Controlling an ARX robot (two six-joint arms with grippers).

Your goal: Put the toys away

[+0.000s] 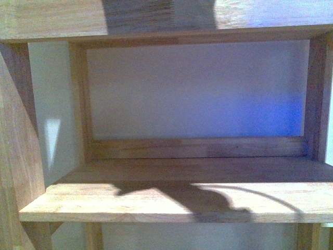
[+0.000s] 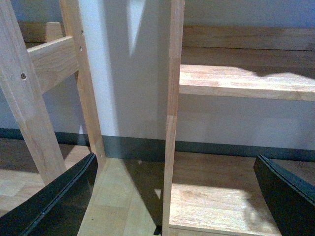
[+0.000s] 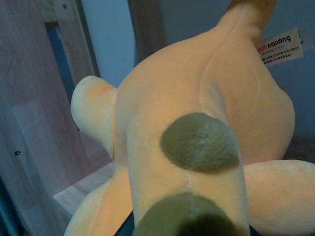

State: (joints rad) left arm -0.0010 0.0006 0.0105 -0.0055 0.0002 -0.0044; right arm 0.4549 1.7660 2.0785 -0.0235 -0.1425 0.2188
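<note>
Plush animal, orange-yellow with brown spots, fills my right wrist view beside the wooden shelf; its tag reads "nailong". Whether my right fingers grip it I cannot tell. My left gripper gapes wide, holding nothing.

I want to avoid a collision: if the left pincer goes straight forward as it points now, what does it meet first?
Probably the shelf's upright wooden post, standing between the open fingers; depth is unclear.

orange plush toy, white tag, wooden frame
</note>
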